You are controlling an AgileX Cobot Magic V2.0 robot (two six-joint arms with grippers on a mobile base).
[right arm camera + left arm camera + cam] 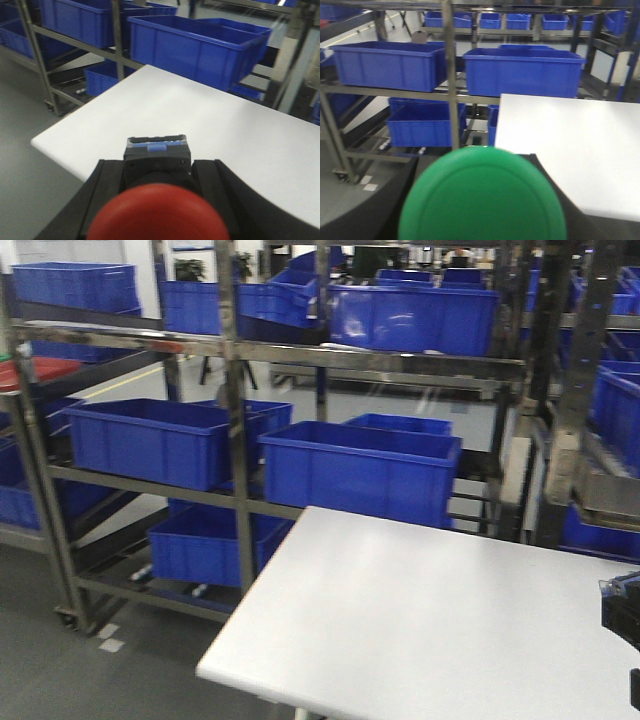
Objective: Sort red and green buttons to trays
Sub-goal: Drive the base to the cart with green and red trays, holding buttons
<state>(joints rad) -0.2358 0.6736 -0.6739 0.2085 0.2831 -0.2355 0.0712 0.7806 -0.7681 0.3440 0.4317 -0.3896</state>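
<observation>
A warehouse or factory storeroom: steel racks [236, 420] on a grey concrete floor [60, 670] carry rows of deep blue crates [360, 472], more racks and crates receding behind them, with a white tabletop [430, 620] just in front.

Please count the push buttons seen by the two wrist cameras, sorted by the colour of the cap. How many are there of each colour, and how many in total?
green button: 1
red button: 1
Total: 2 buttons
</observation>
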